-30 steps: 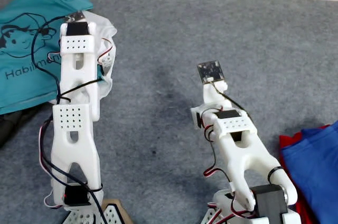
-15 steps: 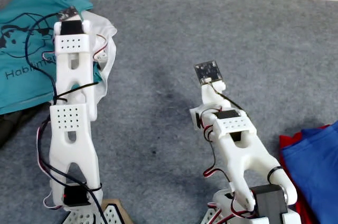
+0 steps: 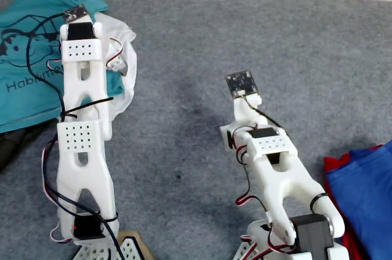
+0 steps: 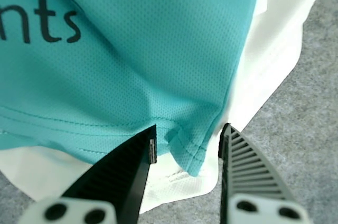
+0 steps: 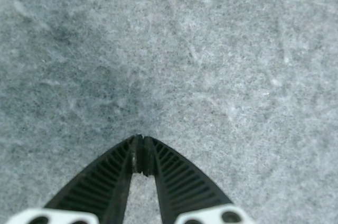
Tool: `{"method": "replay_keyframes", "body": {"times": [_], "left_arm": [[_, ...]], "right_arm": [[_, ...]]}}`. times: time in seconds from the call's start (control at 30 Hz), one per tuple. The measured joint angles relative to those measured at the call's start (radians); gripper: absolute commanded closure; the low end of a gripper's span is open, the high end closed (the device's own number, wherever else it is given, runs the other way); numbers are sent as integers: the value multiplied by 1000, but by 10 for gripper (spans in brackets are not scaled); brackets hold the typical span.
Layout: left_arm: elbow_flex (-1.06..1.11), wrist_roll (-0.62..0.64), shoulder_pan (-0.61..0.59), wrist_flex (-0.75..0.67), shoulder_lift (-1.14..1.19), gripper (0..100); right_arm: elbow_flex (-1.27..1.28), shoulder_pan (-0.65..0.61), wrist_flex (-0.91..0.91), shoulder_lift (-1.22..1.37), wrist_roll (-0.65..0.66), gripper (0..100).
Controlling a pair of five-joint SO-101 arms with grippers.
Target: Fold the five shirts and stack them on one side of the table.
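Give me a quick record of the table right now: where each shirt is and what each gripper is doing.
left gripper: open, either side of the hem corner of the teal shirt
right gripper: shut, above bare grey table
teal shirt: far left, lying over a white shirt
blue shirt: right edge, over a red shirt

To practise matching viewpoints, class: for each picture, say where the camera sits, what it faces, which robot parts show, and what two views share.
High view: fixed above, looking down on the table; shows left arm over the teal shirt, right arm over bare grey.
Left wrist view: on the left wrist, facing the teal shirt's hem over a white shirt; open left gripper shows.
Right wrist view: on the right wrist, facing bare table; shut right gripper shows.
Shared: the teal shirt, in high and left wrist views.
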Motion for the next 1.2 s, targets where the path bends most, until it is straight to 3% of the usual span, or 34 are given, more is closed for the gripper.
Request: {"method": "replay_keyframes", "body": {"times": [0.2, 0.87, 1.03, 1.2], "left_arm": [[0, 0, 0, 0, 0, 889], [-8, 0, 2, 0, 41, 896], [-9, 0, 2, 0, 41, 998], [-9, 0, 2, 0, 41, 995]], "right_arm": [[0, 0, 0, 0, 0, 986], [0, 0, 0, 0, 0, 986], [0, 0, 0, 0, 0, 990], [0, 0, 0, 0, 0, 990]]}}
